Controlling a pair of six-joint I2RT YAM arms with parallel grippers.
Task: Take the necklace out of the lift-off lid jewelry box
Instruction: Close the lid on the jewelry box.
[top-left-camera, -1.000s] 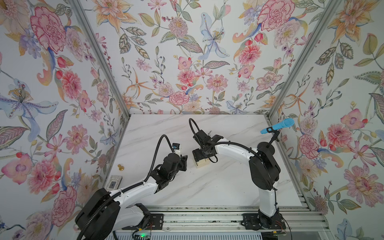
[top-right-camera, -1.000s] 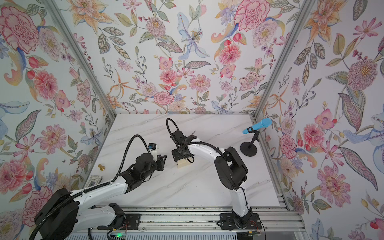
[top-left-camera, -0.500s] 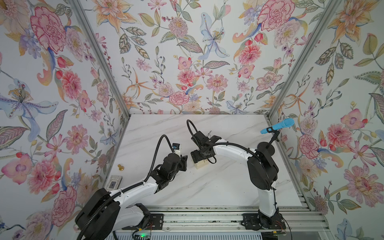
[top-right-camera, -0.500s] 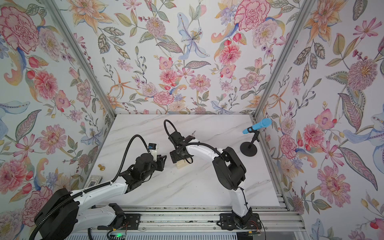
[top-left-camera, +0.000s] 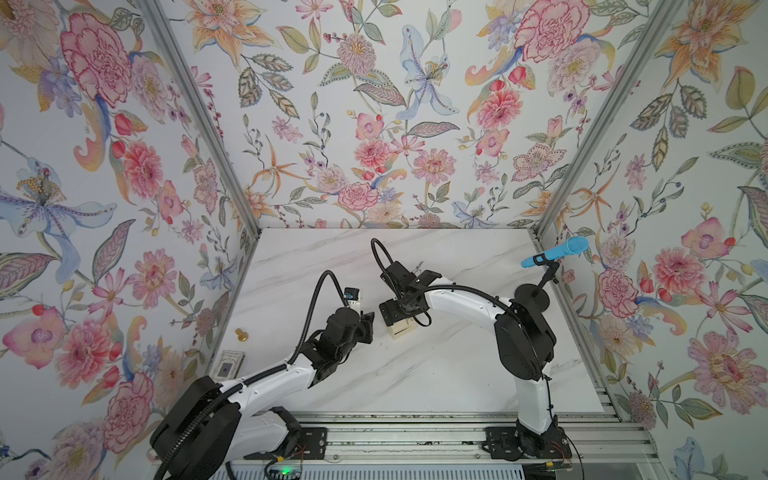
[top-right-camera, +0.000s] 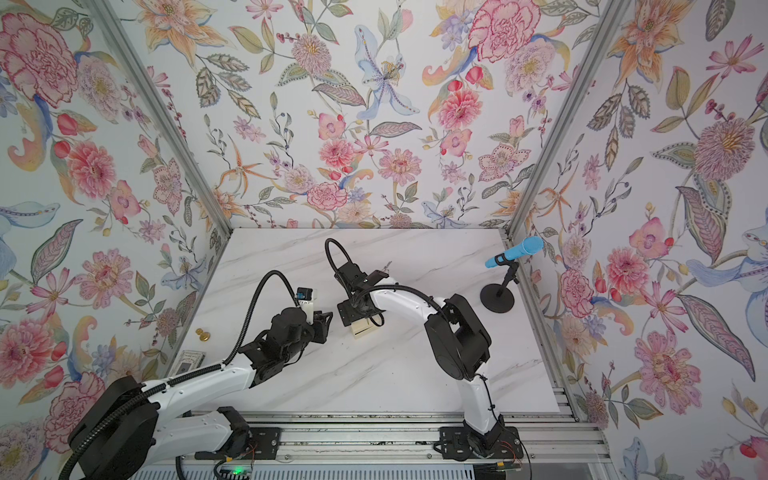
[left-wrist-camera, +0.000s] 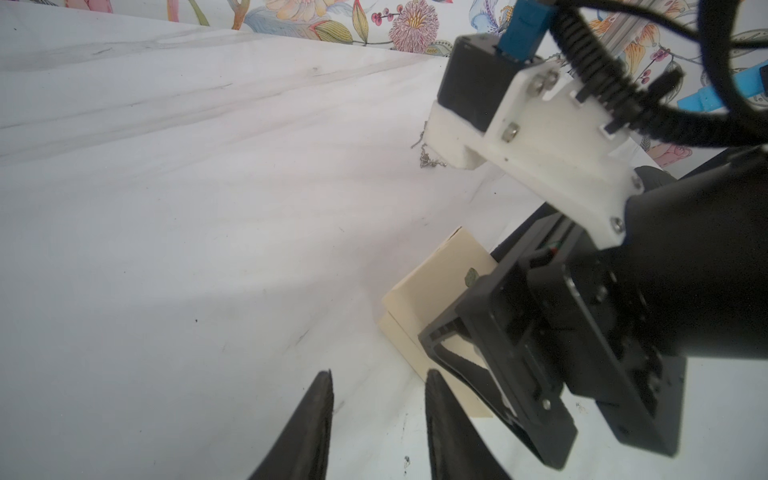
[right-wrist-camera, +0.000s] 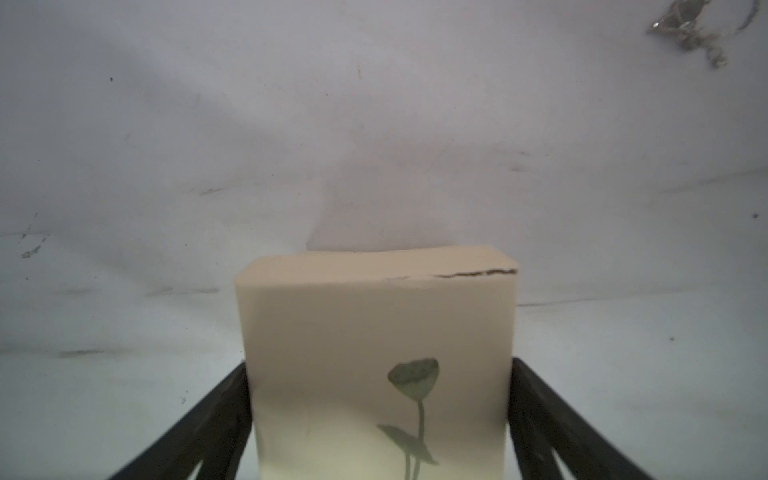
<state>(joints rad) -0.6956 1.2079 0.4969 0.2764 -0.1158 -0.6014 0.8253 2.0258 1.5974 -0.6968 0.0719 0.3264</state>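
**Necklace out on the table, right gripper straddling the closed box**

I see the necklace (right-wrist-camera: 690, 29) lying bunched on the bare marble table (top-left-camera: 415, 374). It is apart from the lift-off lid jewelry box (right-wrist-camera: 374, 316), on the side toward the table's far edge. The box sits near the middle of the table with its lid (left-wrist-camera: 440, 282) on. My right gripper (right-wrist-camera: 380, 365) has one finger close against each side wall of the box, and I cannot tell whether they press or merely flank it. My left gripper (left-wrist-camera: 376, 395) hovers just beside the box, fingers partly spread with nothing between them. A small gold knob (top-left-camera: 240, 334) and a pale card (top-left-camera: 227, 365) lie by the left edge. A blue microphone (top-left-camera: 555, 251) stands at the right edge.
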